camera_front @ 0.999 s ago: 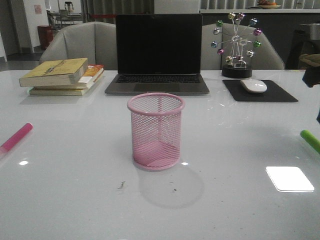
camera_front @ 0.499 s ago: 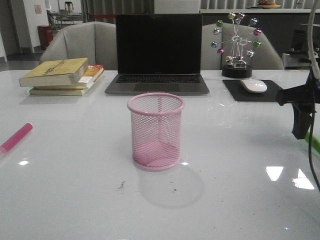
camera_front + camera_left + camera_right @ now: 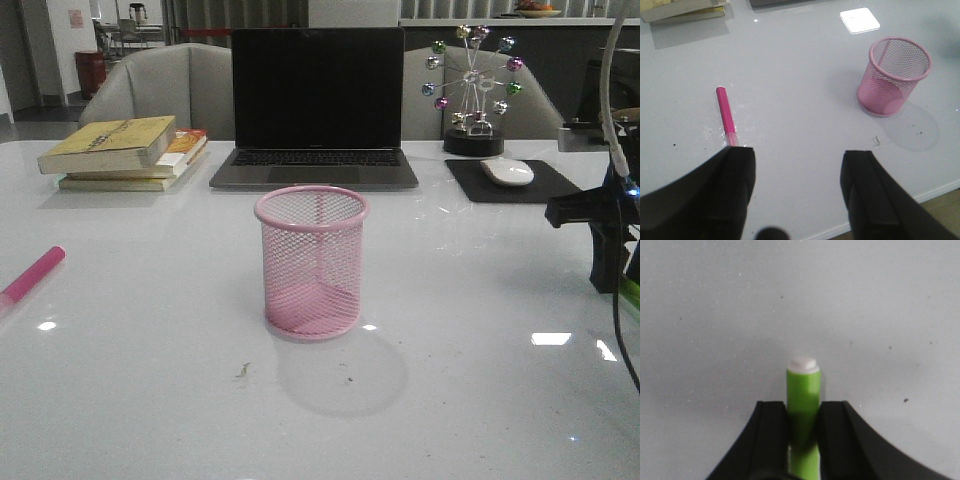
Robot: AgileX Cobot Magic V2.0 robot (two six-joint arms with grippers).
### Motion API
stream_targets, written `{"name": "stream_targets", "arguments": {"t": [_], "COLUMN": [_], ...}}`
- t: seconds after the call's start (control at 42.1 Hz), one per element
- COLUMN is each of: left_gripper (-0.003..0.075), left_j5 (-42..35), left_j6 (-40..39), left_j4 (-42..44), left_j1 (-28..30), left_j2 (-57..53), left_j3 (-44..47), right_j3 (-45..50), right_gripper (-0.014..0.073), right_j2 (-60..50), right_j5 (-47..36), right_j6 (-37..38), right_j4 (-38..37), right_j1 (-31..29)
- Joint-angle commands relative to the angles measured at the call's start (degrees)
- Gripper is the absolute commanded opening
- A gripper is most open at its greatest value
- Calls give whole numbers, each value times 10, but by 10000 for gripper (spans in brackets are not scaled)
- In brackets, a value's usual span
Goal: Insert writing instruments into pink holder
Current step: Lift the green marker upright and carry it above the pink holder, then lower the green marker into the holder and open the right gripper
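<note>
The pink holder (image 3: 311,262) (image 3: 895,75) stands upright and empty mid-table. A magenta marker (image 3: 33,274) (image 3: 725,110) lies flat near the table's left edge. My left gripper (image 3: 797,155) hovers open above the table with one finger just over the marker's near end, nothing between its fingers. At the right edge, my right gripper (image 3: 608,265) (image 3: 803,407) is down at the table, shut on the lime green marker (image 3: 803,382) (image 3: 630,290). The marker's white end pokes out past the fingertips.
Behind the holder sit an open laptop (image 3: 316,110), a stack of books (image 3: 125,152) at the back left, and a mouse (image 3: 508,171) on a black pad with a ferris-wheel ornament (image 3: 472,95) at the back right.
My right arm has come into view at the right edge and dropped onto the green marker, which now sits between its fingers. The holder and magenta marker have not moved.
</note>
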Motion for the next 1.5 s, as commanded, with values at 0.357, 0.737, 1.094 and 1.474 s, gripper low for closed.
{"name": "stream_targets", "arguments": {"t": [0.357, 0.737, 1.094, 1.474], "left_gripper": [433, 433, 433, 433], "left_j5": [-36, -36, -36, -36], "left_j6": [0, 0, 0, 0], "left_j4": [-8, -8, -8, -8], "left_j1": [-6, -6, -6, -6], "left_j2": [3, 3, 3, 3], "left_j3": [-16, -16, -16, -16], "right_j3": [-3, 201, 304, 305], "right_gripper": [162, 162, 162, 164], "right_j2": [-125, -384, -375, -204], "right_j5": [-43, -407, -742, -973], "right_j6": [-5, -5, -5, -5], "right_j4": [-7, 46, -10, -45], "right_j1": [27, 188, 344, 351]}}
